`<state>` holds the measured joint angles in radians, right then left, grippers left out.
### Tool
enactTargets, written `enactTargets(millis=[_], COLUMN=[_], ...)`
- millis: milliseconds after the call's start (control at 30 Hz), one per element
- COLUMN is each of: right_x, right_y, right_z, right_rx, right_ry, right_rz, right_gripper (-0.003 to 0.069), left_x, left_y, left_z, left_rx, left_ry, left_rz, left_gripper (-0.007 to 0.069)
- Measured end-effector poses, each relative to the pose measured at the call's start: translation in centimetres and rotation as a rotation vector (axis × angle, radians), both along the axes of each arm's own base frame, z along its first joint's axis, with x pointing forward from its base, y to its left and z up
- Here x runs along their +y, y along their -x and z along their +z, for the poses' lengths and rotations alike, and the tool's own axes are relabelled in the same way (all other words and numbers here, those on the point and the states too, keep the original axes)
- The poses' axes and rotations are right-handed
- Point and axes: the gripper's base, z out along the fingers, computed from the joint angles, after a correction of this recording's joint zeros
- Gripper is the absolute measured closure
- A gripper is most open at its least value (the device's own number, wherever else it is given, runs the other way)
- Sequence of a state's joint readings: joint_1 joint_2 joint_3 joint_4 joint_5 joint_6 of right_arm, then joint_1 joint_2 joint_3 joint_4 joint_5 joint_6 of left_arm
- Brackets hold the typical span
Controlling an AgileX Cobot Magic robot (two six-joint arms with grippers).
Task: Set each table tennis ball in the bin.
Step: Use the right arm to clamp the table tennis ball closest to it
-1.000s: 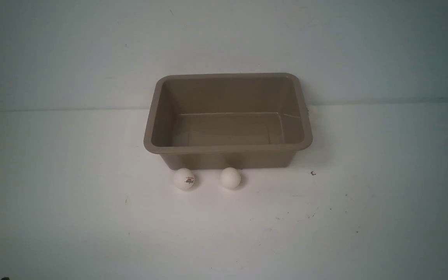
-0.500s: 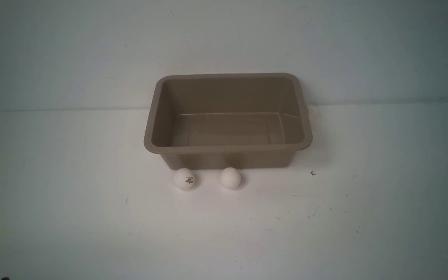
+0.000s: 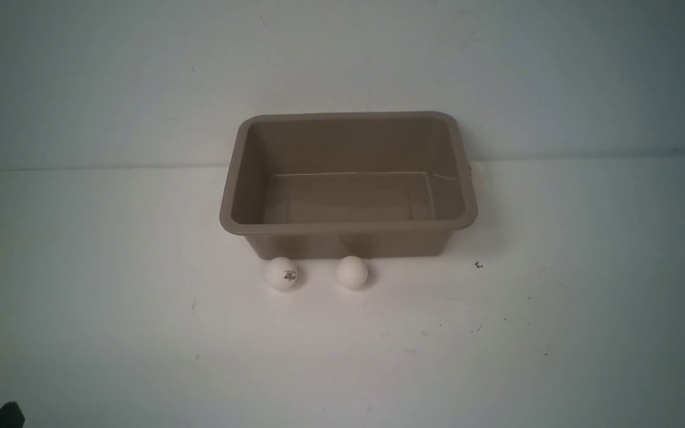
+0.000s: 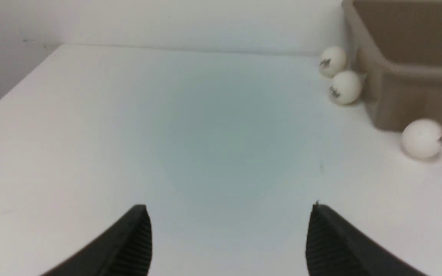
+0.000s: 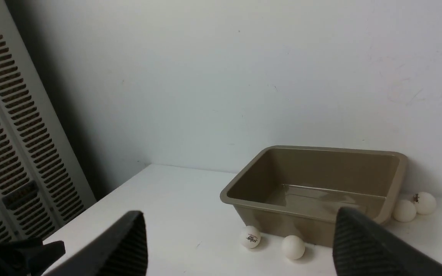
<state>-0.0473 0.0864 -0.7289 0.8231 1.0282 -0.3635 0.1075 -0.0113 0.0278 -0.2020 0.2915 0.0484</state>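
The taupe bin [image 3: 348, 227] stands empty at the back middle of the white table. Two table tennis balls lie against its front wall, one with a logo [image 3: 282, 273] and one plain [image 3: 352, 272]. In the left wrist view, two logo balls [image 4: 333, 61] [image 4: 345, 87] rest by the bin's [image 4: 409, 69] side wall and a third ball [image 4: 422, 138] at its front. In the right wrist view, two more balls [image 5: 404, 211] [image 5: 424, 202] sit beside the bin's [image 5: 320, 149] far side. My left gripper [image 4: 228, 209] is open over bare table. My right gripper [image 5: 240, 211] is open, well short of the bin.
A white wall rises right behind the bin. A vented metal panel [image 5: 10, 134] leans at the table's left end. A dark part of my left arm [image 3: 6, 416] shows at the front view's bottom left corner.
A dark part of my left arm has risen into the bottom left corner of the front view. The bin and balls have not moved.
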Motion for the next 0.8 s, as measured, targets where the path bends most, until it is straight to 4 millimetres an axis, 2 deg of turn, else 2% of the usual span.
enactTargets(millis=[133,300,333,400,500,633,800], right_x=[-0.1,-0.4,-0.5,-0.6,-1.1,-1.6,-1.6], right_y=[-3.1,-9.4,-9.9,-12.3,-14.9,-17.5,-18.6], right_z=[0.0,-0.5,-0.3,0.7,3.4,6.2,6.6], right_rx=[0.143,0.355,0.343,0.282,0.108,0.005,0.021], right_ry=[0.014,0.137,0.162,0.241,0.312,0.341,0.346], right_rz=[0.003,0.04,0.045,0.057,-0.001,-0.061,-0.044], right_gripper=[0.007,0.0078,0.0082,0.0106,0.0144,0.0193,0.0203], left_x=[-0.1,-0.3,-0.3,-0.1,0.2,-0.3,-1.3], left_y=[-0.2,-0.2,-0.2,-0.2,-0.2,-0.1,0.2], left_z=[0.9,1.1,1.2,1.6,2.1,2.2,3.2], left_rx=[-0.103,-0.134,-0.148,-0.195,-0.257,-0.206,-0.135], left_ry=[0.156,0.337,0.369,0.423,0.486,0.413,0.298], left_rz=[0.015,0.017,0.021,0.038,0.065,0.013,-0.096], left_gripper=[0.0136,0.0136,0.0136,0.0136,0.0136,0.0136,0.0136])
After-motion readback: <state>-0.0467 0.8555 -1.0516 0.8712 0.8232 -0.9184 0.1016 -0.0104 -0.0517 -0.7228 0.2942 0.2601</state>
